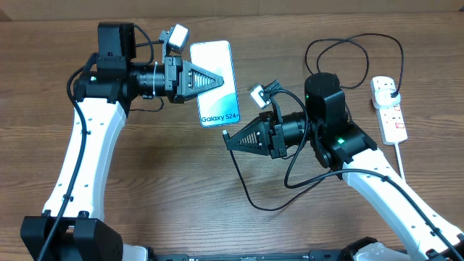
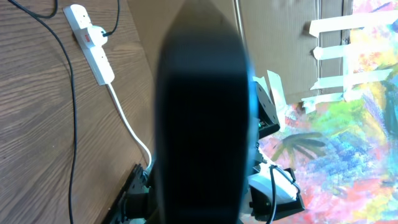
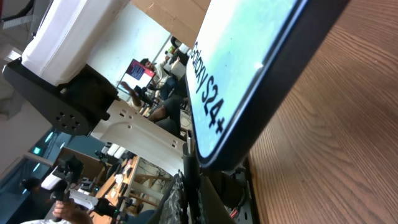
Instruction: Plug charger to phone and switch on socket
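Matt brown wood-grain table (image 1: pixel 167 188); glossy, smooth glass-fronted phone (image 1: pixel 221 99) with dark edge; smooth white plastic socket (image 1: pixel 391 116) with thick white cord (image 1: pixel 401 156); thin black matt charger cable (image 2: pixel 72 137); smooth white plastic arm shells (image 1: pixel 80 152) with matt black joints (image 1: pixel 109 80).

Brown wood-grain bench (image 1: pixel 159 174). At far right, white socket (image 1: pixel 389 112) with red switches, lying flat, thick white cord (image 1: pixel 401 158) trailing toward the front edge. Thin black charger (image 2: pixel 73 124), plugged into the socket's far end, looping over the wood toward the middle. Left of centre, phone (image 1: pixel 221 101), lit screen up; lifted in my left gripper.
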